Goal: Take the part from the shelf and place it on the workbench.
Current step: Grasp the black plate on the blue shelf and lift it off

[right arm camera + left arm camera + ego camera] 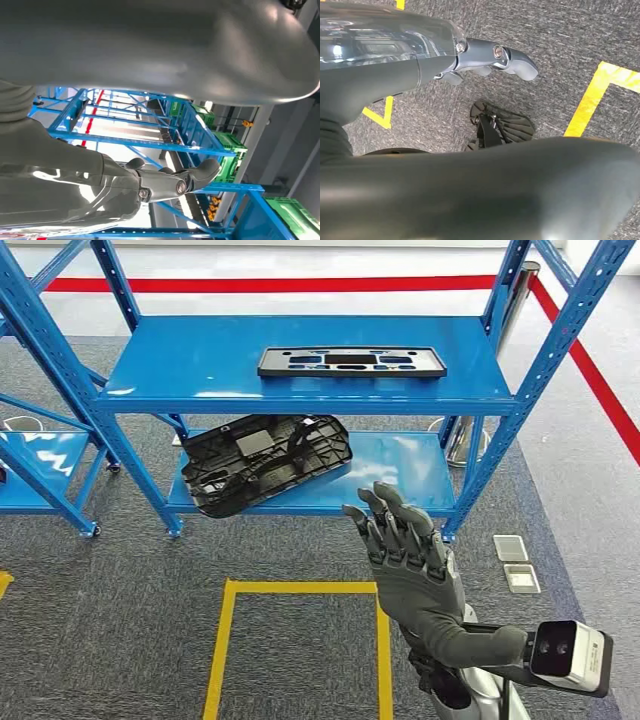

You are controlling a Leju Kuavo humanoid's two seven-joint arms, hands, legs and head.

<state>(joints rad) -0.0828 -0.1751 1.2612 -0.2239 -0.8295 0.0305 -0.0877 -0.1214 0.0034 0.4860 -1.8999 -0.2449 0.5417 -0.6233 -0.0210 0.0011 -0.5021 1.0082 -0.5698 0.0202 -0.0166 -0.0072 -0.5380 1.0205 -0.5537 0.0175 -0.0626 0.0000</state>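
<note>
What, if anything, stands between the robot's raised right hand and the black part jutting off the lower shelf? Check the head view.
Nothing visible. In the head view the right hand is raised in front of the lower shelf, fingers apart, holding nothing. The black part lies to its left, overhanging the shelf's front edge, with only the blue shelf showing between them.

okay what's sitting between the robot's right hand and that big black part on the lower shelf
Nothing. In the head view, the raised right hand and the black part overhanging the lower shelf have mostly the blue lower shelf behind the gap.
</note>
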